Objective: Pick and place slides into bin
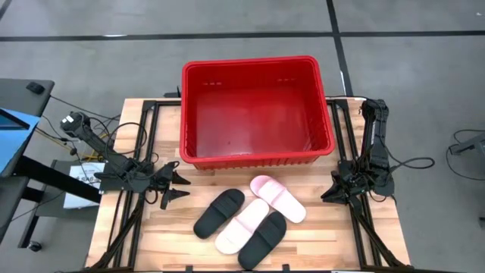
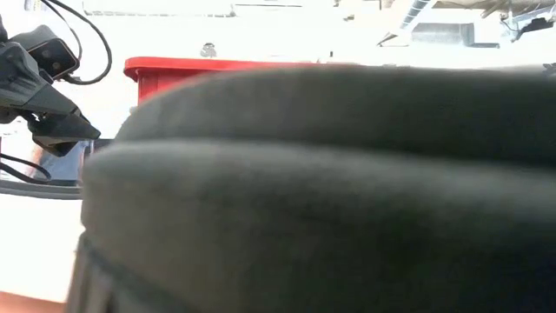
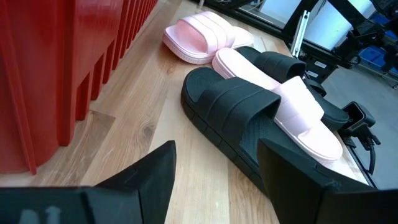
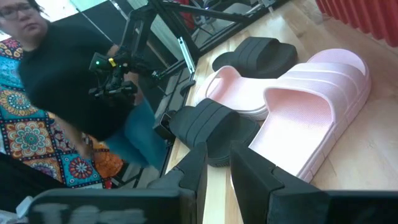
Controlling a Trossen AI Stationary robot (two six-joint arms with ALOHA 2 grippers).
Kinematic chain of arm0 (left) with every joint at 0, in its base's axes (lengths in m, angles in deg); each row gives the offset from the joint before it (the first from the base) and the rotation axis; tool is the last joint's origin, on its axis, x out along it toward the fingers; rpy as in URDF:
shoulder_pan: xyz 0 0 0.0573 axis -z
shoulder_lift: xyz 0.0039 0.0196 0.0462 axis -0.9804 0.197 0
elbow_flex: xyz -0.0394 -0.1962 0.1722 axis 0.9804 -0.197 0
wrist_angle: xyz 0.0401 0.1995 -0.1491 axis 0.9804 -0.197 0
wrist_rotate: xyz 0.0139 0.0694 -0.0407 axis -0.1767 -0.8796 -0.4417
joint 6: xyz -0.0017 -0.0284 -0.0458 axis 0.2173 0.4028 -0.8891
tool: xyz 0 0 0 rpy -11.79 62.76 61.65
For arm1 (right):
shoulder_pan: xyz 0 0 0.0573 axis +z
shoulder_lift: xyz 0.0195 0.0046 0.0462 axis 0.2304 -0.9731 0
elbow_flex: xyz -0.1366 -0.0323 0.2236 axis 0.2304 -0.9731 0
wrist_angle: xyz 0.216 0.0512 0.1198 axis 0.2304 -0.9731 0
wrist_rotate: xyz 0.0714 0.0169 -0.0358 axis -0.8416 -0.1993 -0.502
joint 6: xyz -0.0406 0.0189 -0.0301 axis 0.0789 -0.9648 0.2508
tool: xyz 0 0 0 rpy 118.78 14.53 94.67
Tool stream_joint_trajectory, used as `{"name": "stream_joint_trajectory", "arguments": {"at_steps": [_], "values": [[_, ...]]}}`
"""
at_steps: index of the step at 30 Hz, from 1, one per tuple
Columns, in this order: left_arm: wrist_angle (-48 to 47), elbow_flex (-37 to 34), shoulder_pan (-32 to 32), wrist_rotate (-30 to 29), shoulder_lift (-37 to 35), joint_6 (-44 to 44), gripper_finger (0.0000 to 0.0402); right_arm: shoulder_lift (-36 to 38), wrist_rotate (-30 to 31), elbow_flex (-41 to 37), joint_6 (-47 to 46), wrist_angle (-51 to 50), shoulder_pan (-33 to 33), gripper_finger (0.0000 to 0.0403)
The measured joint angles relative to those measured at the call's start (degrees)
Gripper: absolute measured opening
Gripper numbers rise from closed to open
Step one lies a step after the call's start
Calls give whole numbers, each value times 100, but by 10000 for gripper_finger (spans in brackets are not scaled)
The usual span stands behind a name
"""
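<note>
Four slides lie side by side on the wooden table in front of the red bin (image 1: 258, 114): a black slide (image 1: 219, 213), a pink slide (image 1: 242, 225), a second black slide (image 1: 263, 240) and a second pink slide (image 1: 278, 198). Each rests on its sole. My left gripper (image 1: 178, 188) is open and empty, left of the slides, near the bin's front left corner; it faces the nearest black slide (image 3: 239, 109). My right gripper (image 1: 327, 193) is right of the slides, empty, its fingers a narrow gap apart (image 4: 217, 171), facing the pink slide (image 4: 311, 118).
The bin stands at the table's far middle, its front wall (image 3: 74, 68) close beside my left gripper. A black slide (image 2: 330, 191) fills most of the low view. A person (image 4: 56, 68) stands beyond the table's front edge. Black frame rails run along both table sides.
</note>
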Motion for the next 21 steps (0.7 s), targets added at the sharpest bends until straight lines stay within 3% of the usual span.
{"name": "stream_joint_trajectory", "arguments": {"at_steps": [21], "values": [[2, -1, -1, 60, -1, -86, 215, -1, 0, 1, 0, 0, 2, 60]]}}
